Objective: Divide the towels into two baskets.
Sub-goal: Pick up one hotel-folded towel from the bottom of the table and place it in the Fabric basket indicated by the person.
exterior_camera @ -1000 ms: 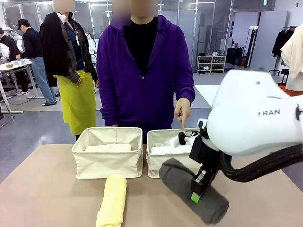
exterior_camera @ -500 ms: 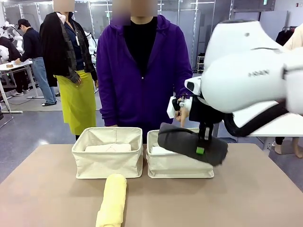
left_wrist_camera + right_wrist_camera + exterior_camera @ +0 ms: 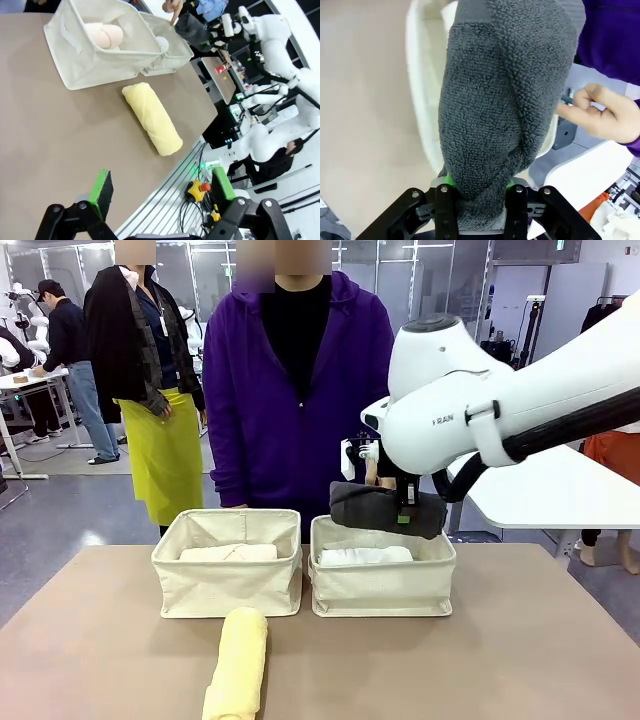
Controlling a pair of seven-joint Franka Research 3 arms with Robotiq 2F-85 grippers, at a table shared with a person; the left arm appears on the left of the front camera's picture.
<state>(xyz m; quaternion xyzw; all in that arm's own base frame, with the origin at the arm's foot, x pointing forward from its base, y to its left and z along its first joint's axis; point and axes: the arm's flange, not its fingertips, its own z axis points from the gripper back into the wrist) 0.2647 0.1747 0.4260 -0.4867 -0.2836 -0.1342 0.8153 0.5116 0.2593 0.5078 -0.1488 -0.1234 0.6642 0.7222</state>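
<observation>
Front view: the table (image 3: 520, 660) spreads across the lower half, tan and flat. The right arm (image 3: 480, 410) reaches in from the right, over the far side of the table. A person (image 3: 300, 390) in a purple hoodie stands just behind the two baskets. The left basket (image 3: 228, 585) and the right basket (image 3: 382, 590) sit side by side at the far edge, nearly touching, both upright. The grey towel (image 3: 375, 508) hangs in the air above the right basket, roughly level and clear of the rim. The yellow towel (image 3: 238, 665) lies on the table in front of the left basket, pointing toward the camera. A white towel (image 3: 365, 555) lies inside the right basket. A pink towel (image 3: 104, 35) lies inside the left basket.

In the right wrist view, the right gripper (image 3: 476, 187) is clamped tight near the middle of the grey towel, which bulges out between the fingers. In the left wrist view, the left gripper (image 3: 161, 185) is spread wide with nothing between its pads, over the table's near edge, well apart from the yellow towel. The person's hand (image 3: 607, 115) points with one finger just beside the grey towel.
</observation>
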